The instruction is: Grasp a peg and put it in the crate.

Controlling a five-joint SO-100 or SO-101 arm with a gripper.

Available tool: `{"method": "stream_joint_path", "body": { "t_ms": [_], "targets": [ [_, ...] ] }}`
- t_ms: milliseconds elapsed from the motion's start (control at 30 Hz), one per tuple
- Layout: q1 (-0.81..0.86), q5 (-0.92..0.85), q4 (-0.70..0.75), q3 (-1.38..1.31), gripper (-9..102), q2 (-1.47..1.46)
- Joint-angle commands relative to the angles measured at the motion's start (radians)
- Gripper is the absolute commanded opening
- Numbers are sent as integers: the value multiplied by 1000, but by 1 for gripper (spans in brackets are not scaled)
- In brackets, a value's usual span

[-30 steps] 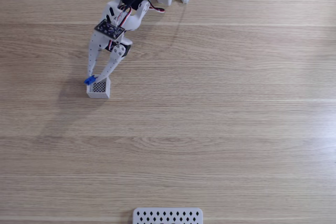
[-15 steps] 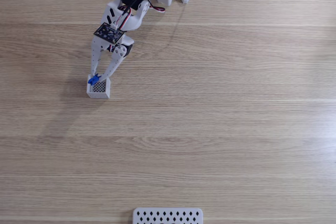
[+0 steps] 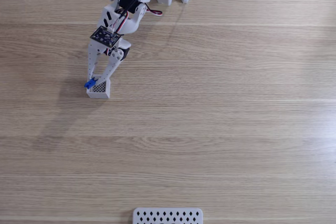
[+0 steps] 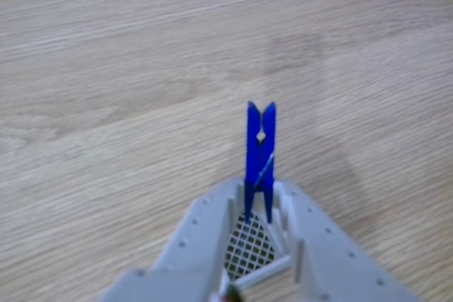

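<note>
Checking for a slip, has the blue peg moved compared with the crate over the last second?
Yes, slightly. In the fixed view the peg swung in over the crate's top-left corner, then back out over its left edge. The crate stayed put.

the white arm [image 3: 128, 3] is reaching from the far edge of the fixed view down toward the near left. the gripper [image 3: 98, 80] is pointing downward, its two fingers [image 3: 92, 59] converging at the tips and clamping a blue peg [image 4: 260, 152] between them, seen upright in the other view.
</note>
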Motion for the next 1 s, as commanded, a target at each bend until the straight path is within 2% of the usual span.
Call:
{"method": "stream_joint_path", "body": {
  "t_ms": [0,100,233,400,500,967],
  "targets": [
    [2,5,-5,-64,14,32],
    [2,5,-5,-64,21,32],
    [2,5,-5,-71,20,32],
    [2,3,6,-72,-4,34],
    [2,3,5,-72,1,34],
    [2,3,-5,-74,-1,34]
  ]
}}
